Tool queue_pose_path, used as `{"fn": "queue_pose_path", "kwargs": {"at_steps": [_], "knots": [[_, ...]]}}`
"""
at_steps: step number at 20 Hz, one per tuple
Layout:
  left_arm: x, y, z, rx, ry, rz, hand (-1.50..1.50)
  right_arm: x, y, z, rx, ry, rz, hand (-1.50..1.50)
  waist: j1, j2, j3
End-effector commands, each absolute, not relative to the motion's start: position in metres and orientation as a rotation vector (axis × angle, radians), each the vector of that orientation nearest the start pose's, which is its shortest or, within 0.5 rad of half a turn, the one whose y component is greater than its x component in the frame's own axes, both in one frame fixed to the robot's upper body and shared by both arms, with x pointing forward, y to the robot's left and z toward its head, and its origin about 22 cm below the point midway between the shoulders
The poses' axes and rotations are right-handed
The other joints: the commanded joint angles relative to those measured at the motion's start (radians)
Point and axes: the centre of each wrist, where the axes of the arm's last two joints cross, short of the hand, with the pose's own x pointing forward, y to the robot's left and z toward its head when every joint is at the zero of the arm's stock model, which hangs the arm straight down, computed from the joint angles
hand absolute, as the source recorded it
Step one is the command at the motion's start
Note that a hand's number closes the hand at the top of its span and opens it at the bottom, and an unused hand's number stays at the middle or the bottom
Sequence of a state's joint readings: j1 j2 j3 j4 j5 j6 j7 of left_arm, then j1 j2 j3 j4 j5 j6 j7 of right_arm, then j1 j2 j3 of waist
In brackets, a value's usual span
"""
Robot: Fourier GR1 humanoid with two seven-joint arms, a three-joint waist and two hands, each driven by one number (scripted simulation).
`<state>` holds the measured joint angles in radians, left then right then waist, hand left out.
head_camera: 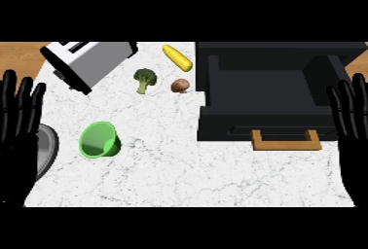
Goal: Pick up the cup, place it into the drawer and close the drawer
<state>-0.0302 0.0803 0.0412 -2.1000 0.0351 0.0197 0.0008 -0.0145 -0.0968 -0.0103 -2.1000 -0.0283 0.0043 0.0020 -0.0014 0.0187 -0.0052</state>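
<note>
Green plastic cup point(99, 140) stands upright, left of the open black drawer point(262, 95). Left hand point(18, 141) and right hand point(351, 131) rest at the edges, fingers straight.

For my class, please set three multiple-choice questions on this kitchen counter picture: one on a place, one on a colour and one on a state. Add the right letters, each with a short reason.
1. Where is the cup relative to the drawer?
A) inside it
B) on the counter, to its left
C) on the counter, to its right

2. What colour is the drawer's handle?
A) brown
B) green
C) white

3. What state is the drawer in?
A) shut
B) open, with nothing in it
C) open, holding the cup

Answers:
1 B: the cup stands on the counter, left of the drawer.
2 A: the handle is wood-brown.
3 B: its dark inside shows, with nothing in it.
</note>
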Motion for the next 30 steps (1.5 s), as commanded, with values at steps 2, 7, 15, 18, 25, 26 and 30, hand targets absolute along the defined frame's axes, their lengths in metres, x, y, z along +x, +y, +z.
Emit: {"fn": "queue_pose_path", "kwargs": {"at_steps": [2, 7, 15, 18, 25, 26, 30], "knots": [[0.214, 0.236, 0.108, 0.055, -2.118, -0.035, -1.50, 0.227, -0.246, 0.122, -0.010, -2.086, 0.098, -1.50, 0.003, -0.019, 0.005], [0.219, 0.237, 0.097, -0.108, -2.005, 0.082, -1.50, 0.215, -0.225, 0.124, 0.145, -1.989, 0.135, -1.50, 0.006, -0.018, 0.004], [0.244, 0.222, 0.099, -0.100, -1.992, 0.092, -1.50, 0.227, -0.232, 0.138, 0.129, -1.991, 0.115, -1.50, 0.001, -0.019, 0.005], [0.247, 0.245, 0.099, -0.111, -2.015, 0.098, -1.50, 0.221, -0.227, 0.149, 0.128, -2.002, 0.134, -1.50, 0.001, -0.019, 0.005], [0.251, 0.240, 0.092, -0.070, -1.981, 0.108, -1.50, 0.212, -0.218, 0.134, 0.133, -1.999, 0.102, -1.50, 0.000, -0.019, 0.005], [0.239, 0.218, 0.089, -0.087, -1.973, 0.122, -1.50, 0.200, -0.228, 0.132, 0.153, -1.993, 0.104, -1.50, -0.001, -0.020, 0.005], [0.247, 0.234, 0.100, -0.063, -1.950, 0.113, -1.50, 0.235, -0.236, 0.138, 0.148, -2.004, 0.122, -1.50, 0.002, -0.019, 0.005]]}}
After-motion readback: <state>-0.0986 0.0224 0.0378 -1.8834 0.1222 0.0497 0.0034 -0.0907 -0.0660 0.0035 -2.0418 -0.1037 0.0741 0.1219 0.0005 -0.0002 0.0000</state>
